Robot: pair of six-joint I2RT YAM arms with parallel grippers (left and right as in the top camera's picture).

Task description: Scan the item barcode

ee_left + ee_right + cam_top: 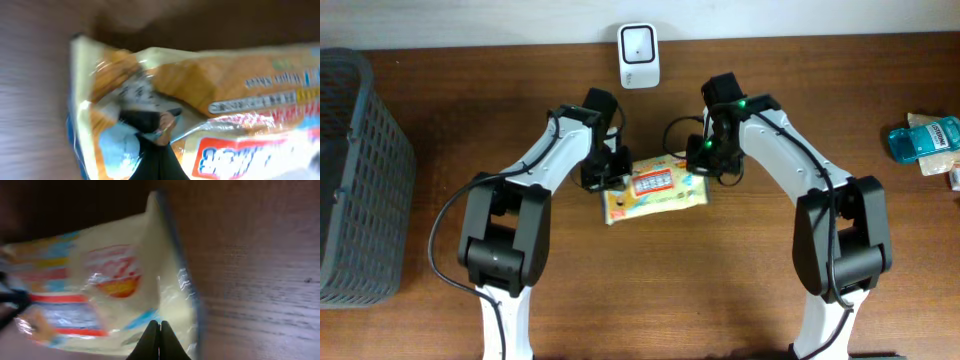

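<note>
The item is a yellow snack packet [655, 190] with a red and blue label, lying slantwise between both arms at the middle of the brown table [740, 290]. My left gripper [608, 172] is at its left end. In the left wrist view the dark fingers [161, 126] are shut and pinch the wrapper of the packet [225, 85]. My right gripper [706, 158] is at the right end. Its fingers [159, 325] are pressed together on the sealed edge of the packet [100, 280]. No barcode shows in any view.
A white scanner [638, 55] stands at the table's back edge, just behind the packet. A dark grey mesh basket [355, 170] fills the left side. A blue packaged item [925, 138] and other goods lie at the far right edge.
</note>
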